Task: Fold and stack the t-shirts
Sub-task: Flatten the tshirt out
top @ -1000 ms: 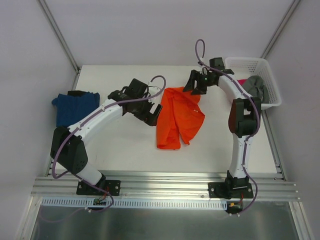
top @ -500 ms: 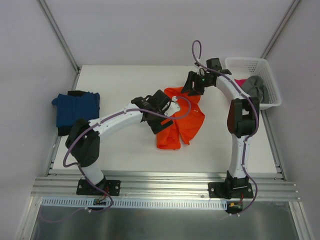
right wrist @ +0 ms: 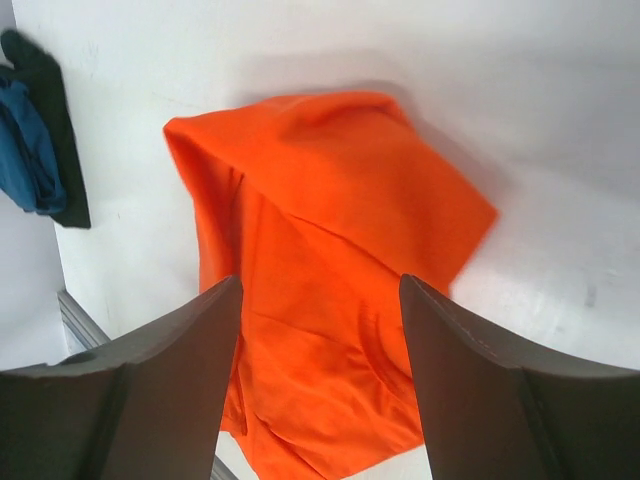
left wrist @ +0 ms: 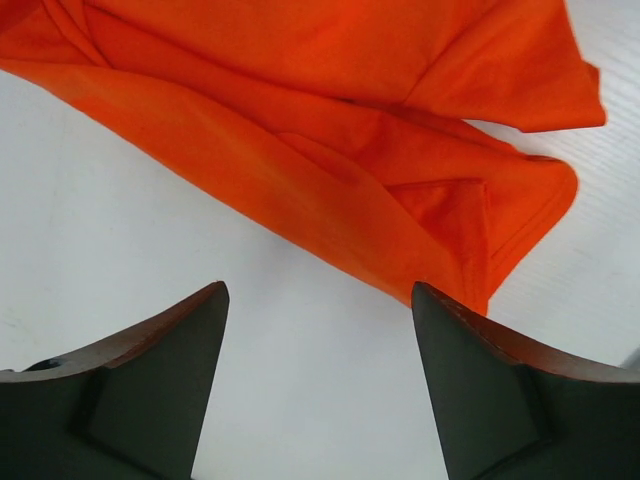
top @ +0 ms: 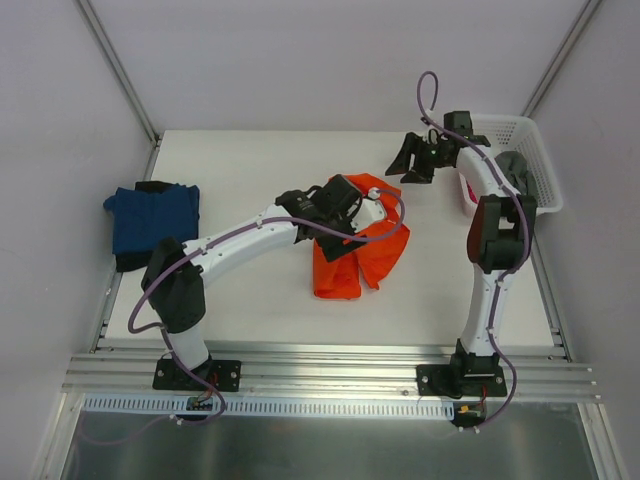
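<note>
Orange t-shirt (top: 362,248) lying on worktop (top: 250,160)
Left pincer (left wrist: 318,295) is hovering over it, right pincer (right wrist: 320,285) beyond its far edge, both gaping empty

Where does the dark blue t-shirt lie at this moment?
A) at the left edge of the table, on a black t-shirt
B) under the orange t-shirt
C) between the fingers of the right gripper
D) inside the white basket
A: in the top view the dark blue t-shirt lies at the left edge of the table, with a black t-shirt showing under it, far from the basket.
</note>
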`<state>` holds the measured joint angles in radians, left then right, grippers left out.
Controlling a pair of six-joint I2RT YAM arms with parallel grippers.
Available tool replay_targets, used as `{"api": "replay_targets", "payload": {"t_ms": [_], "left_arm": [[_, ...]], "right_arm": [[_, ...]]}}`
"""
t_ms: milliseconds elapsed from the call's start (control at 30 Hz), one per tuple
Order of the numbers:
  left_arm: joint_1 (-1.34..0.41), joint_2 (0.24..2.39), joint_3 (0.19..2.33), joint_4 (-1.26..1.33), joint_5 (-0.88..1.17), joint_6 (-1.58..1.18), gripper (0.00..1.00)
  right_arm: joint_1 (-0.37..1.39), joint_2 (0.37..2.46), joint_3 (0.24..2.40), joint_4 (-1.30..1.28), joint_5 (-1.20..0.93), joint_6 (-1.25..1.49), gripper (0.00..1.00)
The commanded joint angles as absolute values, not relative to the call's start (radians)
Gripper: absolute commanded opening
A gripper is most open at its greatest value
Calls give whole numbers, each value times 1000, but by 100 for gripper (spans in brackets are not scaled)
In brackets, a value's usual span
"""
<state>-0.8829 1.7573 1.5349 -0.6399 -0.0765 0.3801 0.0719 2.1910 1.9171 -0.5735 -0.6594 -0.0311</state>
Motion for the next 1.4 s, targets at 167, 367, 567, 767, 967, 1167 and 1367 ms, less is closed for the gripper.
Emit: {"api": "replay_targets", "payload": {"t_ms": [167,367,567,767,967,1167,1367], "left_arm": [[-890,1684,1555,-692,90,339,71],[-946,1706,1556,-699,109,293,70],[-1019,1704,1513,-703,127,218,68],[-1040,1712,1444,-703,159,150,72],[-1035,1749,1404,-687,232,123,71],[-1037,1835,1454,-669,276,133,67],[-1008,1931,1512,-666,279,153,66]], "right_arm": [[20,2108,1894,-583,-692,57,69],[9,2117,1925,-560,-680,60,70],[3,2121,1911,-588,-707,55,70],[-21,2102,1871,-578,-712,52,70],[-35,2069,1870,-574,-700,51,71],[-34,2057,1844,-566,-713,57,71],[-34,2048,1825,-561,-709,57,71]]}}
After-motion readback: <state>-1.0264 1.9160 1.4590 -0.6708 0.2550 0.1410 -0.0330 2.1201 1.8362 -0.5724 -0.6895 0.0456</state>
